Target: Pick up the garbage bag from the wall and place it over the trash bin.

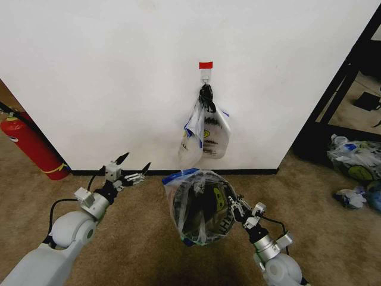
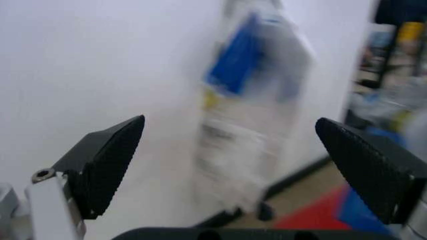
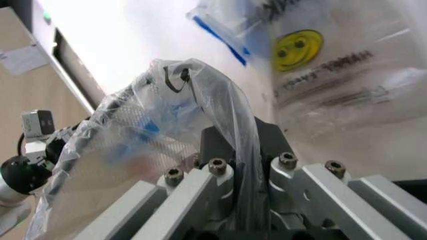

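Over the trash bin (image 1: 199,217) we see the garbage bag (image 1: 191,196) draped, right end effector (image 1: 237,208) pinching its rim; left end effector (image 1: 132,170) wide open, empty. Mostly done, release remaining.

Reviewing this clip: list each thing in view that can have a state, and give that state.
garbage bag: spread over the bin's top, one edge clamped.
trash bin: upright, draped by the bag.
right gripper: shut on the bag's edge.
left gripper: open, holding nothing, left of the bin.
smiley bags: hanging from the hook on the wall.
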{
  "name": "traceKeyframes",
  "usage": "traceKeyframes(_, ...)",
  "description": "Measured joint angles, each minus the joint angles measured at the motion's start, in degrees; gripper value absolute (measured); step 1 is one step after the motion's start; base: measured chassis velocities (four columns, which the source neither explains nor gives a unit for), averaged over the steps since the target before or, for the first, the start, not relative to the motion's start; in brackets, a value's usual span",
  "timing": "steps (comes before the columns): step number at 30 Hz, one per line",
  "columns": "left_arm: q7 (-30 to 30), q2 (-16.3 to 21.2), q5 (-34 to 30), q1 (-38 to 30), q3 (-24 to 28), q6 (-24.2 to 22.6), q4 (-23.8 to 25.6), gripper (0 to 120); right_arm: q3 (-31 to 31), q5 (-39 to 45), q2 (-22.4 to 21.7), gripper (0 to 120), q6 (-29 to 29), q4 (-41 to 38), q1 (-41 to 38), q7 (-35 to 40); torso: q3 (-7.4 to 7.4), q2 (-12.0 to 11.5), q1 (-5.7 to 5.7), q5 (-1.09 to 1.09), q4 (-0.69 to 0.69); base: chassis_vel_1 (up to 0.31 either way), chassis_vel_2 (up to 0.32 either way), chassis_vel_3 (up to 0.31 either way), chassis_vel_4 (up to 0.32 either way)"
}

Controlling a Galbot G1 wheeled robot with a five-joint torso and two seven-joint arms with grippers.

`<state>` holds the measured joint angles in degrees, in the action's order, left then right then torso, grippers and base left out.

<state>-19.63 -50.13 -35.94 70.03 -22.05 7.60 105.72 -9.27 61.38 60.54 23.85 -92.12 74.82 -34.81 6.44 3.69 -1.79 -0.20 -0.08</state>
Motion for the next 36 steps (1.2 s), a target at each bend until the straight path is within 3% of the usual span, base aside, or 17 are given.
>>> traceKeyframes(3,-4.56,-0.39,1.94,0.20,0.76,1.01,-1.02,100,0.01,-0.33,0.35,1,0.16,0.11,-0.02,-1.02,0.00,0.00,0.00,0.00,0.01,0.000,0.000,0.000,0.000)
traceKeyframes(13,-6.80,-0.59,7.56,-2.69,3.28,1.53,-5.52,100,-0.46,-1.08,0.16,1,0.45,-1.38,0.86,-2.15,0.00,0.00,0.01,0.00,0.00,0.000,0.000,0.000,0.000)
traceKeyframes(31,-5.03,-1.39,9.11,-9.09,7.40,1.55,-12.38,100,0.25,-2.23,0.28,1,-0.64,-2.38,0.54,-4.02,0.00,0.00,0.01,0.00,0.00,0.000,0.000,0.000,0.000)
traceKeyframes(36,-4.82,-1.39,6.97,-9.31,7.48,3.36,-12.46,100,1.01,-2.32,0.74,1,-1.26,-3.25,0.94,1.30,-0.01,0.00,0.01,0.01,-0.01,0.000,0.000,0.000,0.000)
